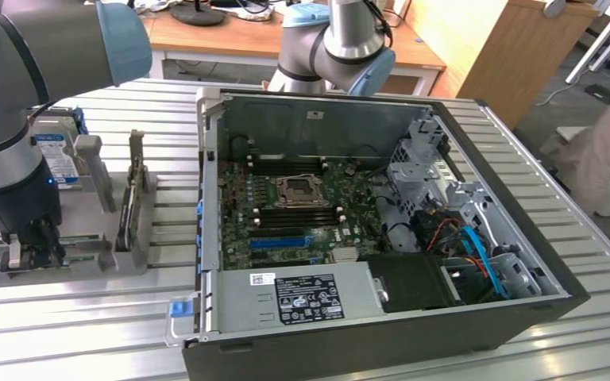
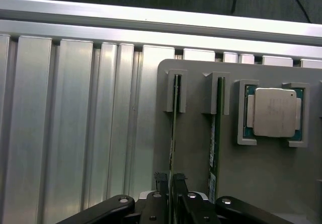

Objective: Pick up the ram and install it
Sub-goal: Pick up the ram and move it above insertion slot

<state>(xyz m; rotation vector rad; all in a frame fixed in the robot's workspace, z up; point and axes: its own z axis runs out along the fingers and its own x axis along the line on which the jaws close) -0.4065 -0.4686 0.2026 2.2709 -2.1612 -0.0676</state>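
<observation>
Slatted metal table [image 1: 93, 341] bears grey holder [image 1: 88, 252] and computer case [image 1: 316, 349].

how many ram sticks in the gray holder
2: one ram stick in the slot at the end effector, the other ram stick in the next slot, beside the processor. More may be hidden.

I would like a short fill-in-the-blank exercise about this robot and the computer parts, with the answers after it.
1. The gray holder carries ____ ram sticks on edge.
2. The gripper sits at the ram, the stick farther from the square silver ____.
3. In the exterior view, the open computer case lies on the holder's ____.
Missing words: two; processor; right.
</observation>
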